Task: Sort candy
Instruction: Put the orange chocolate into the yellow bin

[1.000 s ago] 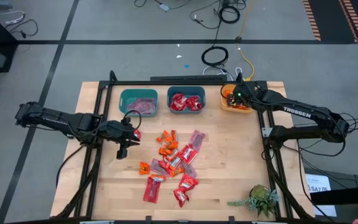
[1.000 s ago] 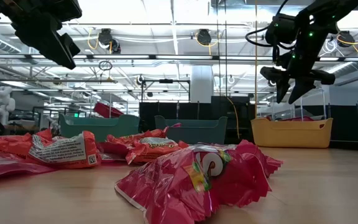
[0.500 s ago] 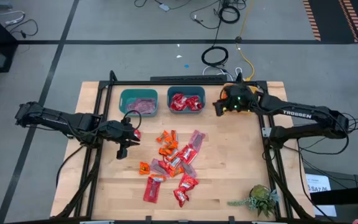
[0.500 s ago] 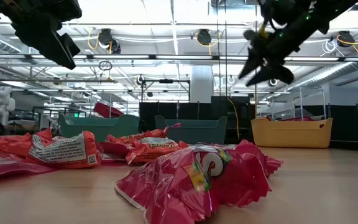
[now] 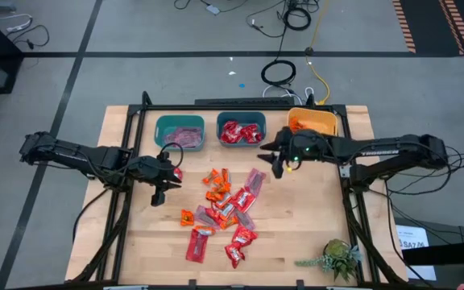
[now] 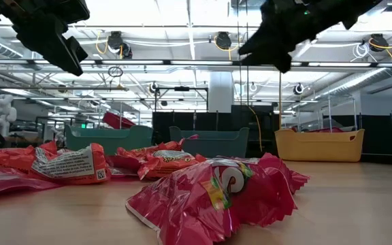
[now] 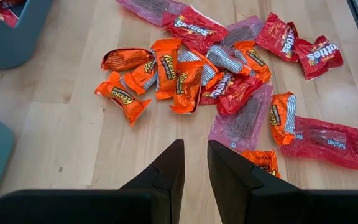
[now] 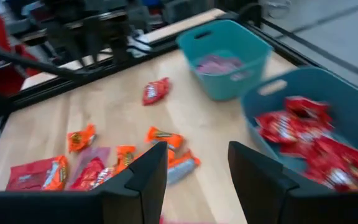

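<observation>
The right gripper [image 5: 275, 165], spread and empty at the candy pile's [image 5: 222, 205] two o'clock, risks pinching overlapped wrappers together, while the left gripper [image 5: 159, 193], nearly pressed together, waits at nine o'clock.

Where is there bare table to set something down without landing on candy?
Bare wood lies between the candy pile and the table's right edge, down toward the plant. Another bare strip runs along the left edge below the left gripper. It is crowded mid-table and along the far edge, where the bins stand.
</observation>
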Controlling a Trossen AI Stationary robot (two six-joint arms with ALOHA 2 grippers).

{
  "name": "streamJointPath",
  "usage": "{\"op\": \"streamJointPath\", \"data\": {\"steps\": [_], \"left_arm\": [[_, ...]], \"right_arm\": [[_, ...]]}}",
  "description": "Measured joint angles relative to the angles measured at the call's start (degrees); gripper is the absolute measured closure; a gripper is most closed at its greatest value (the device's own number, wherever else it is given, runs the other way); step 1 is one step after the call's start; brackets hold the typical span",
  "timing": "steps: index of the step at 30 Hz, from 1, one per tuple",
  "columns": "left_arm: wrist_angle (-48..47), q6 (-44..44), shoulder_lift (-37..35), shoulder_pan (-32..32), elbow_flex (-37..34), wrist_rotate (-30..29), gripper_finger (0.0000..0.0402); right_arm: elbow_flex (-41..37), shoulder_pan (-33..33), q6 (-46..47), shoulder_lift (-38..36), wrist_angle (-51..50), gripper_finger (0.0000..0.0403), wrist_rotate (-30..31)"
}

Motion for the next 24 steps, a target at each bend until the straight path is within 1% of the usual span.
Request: {"op": "streamJointPath", "data": {"steps": [5,8,11,14,20,24], "left_arm": [[0.00,-0.01,0.01,0.00,0.00,0.00,0.0322],[0.00,-0.01,0.01,-0.01,0.00,0.00,0.0322],[0.00,0.00,0.01,-0.01,0.00,0.00,0.0322],[0.01,-0.01,0.00,-0.01,0.00,0.00,0.0322],[0.02,-0.02,-0.01,-0.01,0.00,0.00,0.0322],[0.01,-0.01,-0.01,-0.01,0.00,0.00,0.0322]], "right_arm": [[0.17,3.11,-1.11,8.89,11.41,0.0243,-0.06],[2.94,4.62,-2.03,15.18,12.25,0.0243,-0.13],[8.03,6.08,-3.09,21.86,11.32,0.0243,-0.14],[15.25,6.97,-4.43,28.57,6.53,0.0243,-0.53],[31.19,7.24,-6.93,40.63,-12.95,0.0243,-0.54],[38.72,7.24,-9.92,46.81,-22.10,0.0243,-0.54]]}}
